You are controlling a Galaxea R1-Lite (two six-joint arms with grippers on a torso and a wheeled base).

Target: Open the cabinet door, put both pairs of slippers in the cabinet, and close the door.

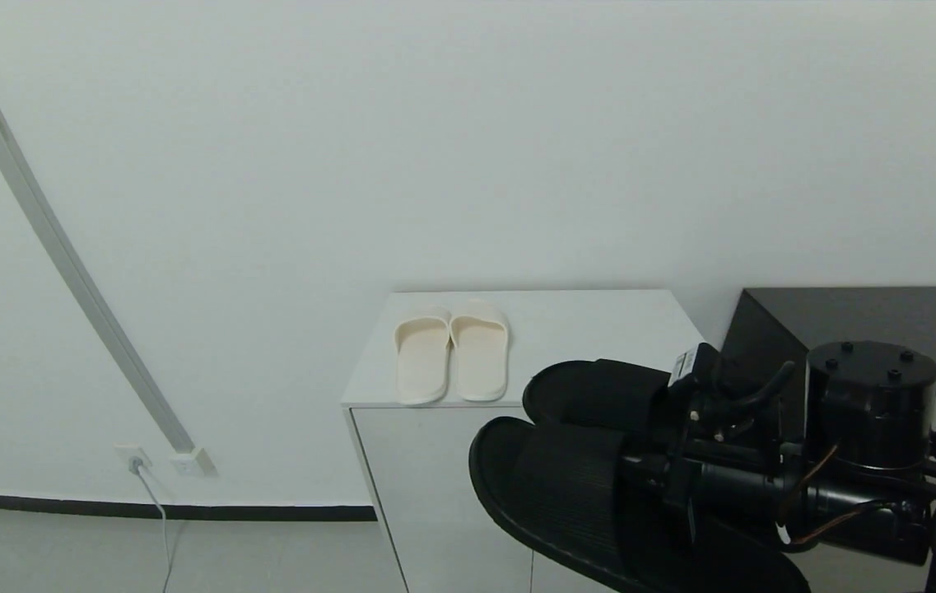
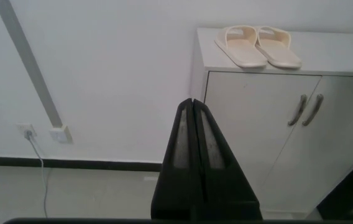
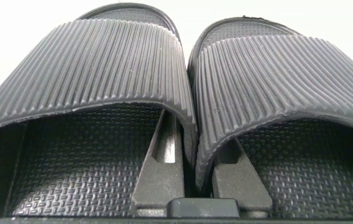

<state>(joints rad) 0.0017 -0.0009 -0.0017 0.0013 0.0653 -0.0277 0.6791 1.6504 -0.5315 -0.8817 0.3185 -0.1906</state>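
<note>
Black slippers (image 1: 575, 469), one pair, two shoes side by side, held off the floor in front of the right half of the cabinet (image 1: 435, 469). Clamped by the right gripper (image 3: 192, 155): one finger (image 3: 161, 168) under each ribbed strap, jaws closed on the two inner side walls pressed between them. Hiding part of the cabinet's front and the front right corner of its top.

Pale slippers (image 1: 451, 354), second pair, also two shoes, flat and touching side by side on the left part of the cabinet top, heels at the front edge. Bare top to their right, up to the far right corner.

One cabinet, two doors (image 2: 251, 124), both closed; two upright handles (image 2: 305, 110) just beside each other at the middle seam.

Left gripper (image 2: 193, 143) low and to the left of the cabinet, well apart from the doors, jaws pressed together with nothing between.

Close against the cabinet's right side: a dark unit (image 1: 887, 317). To the left: bare wall and floor (image 1: 64, 548), a slanting conduit (image 1: 56, 239), a socket (image 1: 132, 455) with a cable (image 1: 163, 527) hanging to the floor, a black baseboard (image 1: 270, 512).
</note>
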